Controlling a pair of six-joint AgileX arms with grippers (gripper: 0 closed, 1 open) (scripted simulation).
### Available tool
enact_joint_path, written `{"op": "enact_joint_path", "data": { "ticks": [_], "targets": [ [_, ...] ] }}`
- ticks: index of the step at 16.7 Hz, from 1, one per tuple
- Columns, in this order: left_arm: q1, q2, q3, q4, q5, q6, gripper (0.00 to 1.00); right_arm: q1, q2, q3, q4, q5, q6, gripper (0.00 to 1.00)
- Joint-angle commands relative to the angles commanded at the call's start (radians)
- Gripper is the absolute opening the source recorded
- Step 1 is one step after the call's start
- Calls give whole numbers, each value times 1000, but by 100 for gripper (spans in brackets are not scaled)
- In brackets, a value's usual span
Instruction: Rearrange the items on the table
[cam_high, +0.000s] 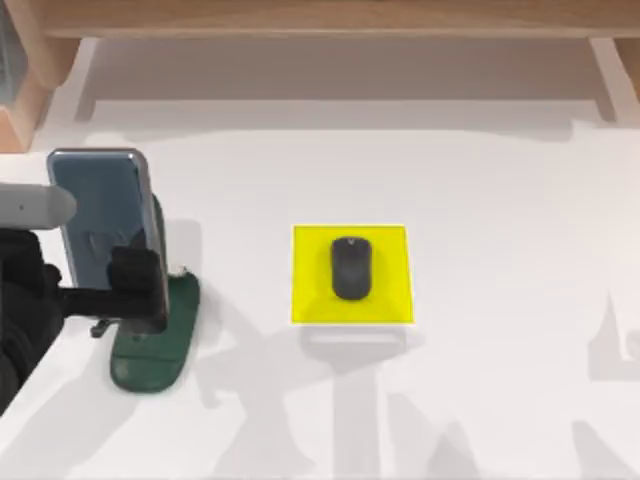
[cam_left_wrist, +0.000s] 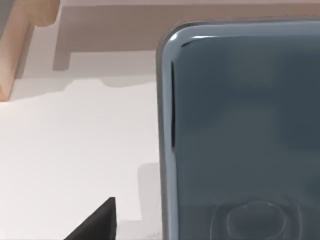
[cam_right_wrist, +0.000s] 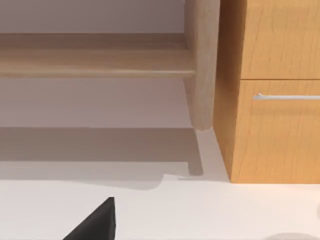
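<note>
Top view: I've let go of the phone (cam_high: 100, 215) w/ my left gripper (cam_high: 135, 290), fingers open around its lower end, and it's resting on the dark green stand (cam_high: 150, 340) at the table's (cam_high: 480, 180) left. Phone's long axis is running away from me, tilted over the stand. Mouse (cam_high: 351, 268) is sitting on the yellow pad (cam_high: 310, 300), well right of the stand. Right arm: parked, fingers' state can't be told.

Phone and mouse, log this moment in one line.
left gripper: open, phone released on green stand | mouse: on yellow pad
</note>
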Motion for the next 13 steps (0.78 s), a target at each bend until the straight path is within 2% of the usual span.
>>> {"op": "enact_joint_path", "data": {
  "ticks": [4, 13],
  "targets": [
    [131, -166, -90, 37, 88, 46, 100, 0, 0, 0, 0, 0, 0, 100],
    [497, -626, -363, 127, 339, 192, 100, 0, 0, 0, 0, 0, 0, 100]
  ]
}}
